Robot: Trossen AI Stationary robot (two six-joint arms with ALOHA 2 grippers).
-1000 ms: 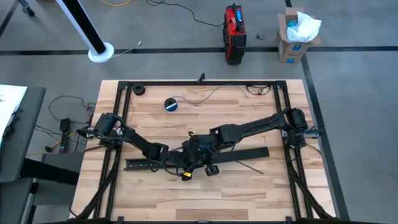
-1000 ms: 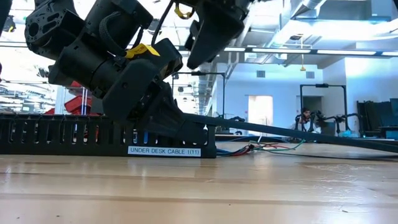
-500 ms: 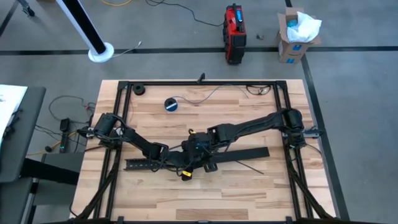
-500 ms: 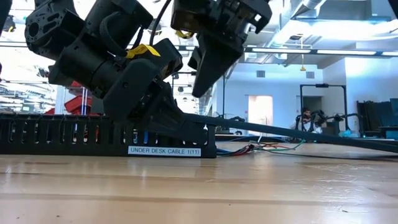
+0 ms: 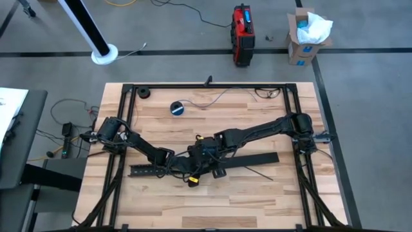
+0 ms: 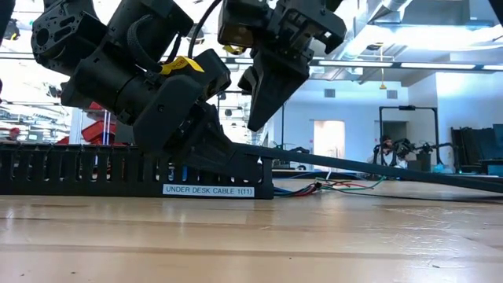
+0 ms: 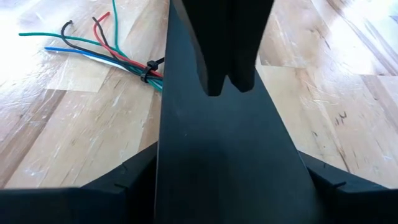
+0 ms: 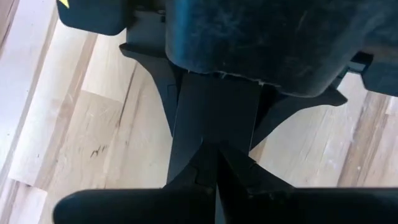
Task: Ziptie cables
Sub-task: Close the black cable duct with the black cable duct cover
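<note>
My left gripper is shut on a long flat black strip that runs toward the table's right. Next to it lies a black slotted tray labelled "UNDER DESK CABLE". My right gripper hangs shut just above the strip, close in front of the left fingers, touching nothing that I can see. The cables, thin green, red, blue and white wires, lie on the wood beside the strip, with a black tie around them. They also show low behind the strip. My left gripper holds the strip's left end between its two fingers, one on each long edge. The fingers come slanting down from the table's left and lie along the strip. The held end is raised by the tray, and the strip slopes down to the table.
A blue-and-black tape roll lies toward the far left, with loose wires along the far edge. A black frame borders the tabletop. Bare wood lies along the near side.
My right gripper has come down from high above toward the strip, and slightly toward my left gripper, and now hangs just over it. Its fingers have stayed shut. The left gripper and the strip have kept still.
</note>
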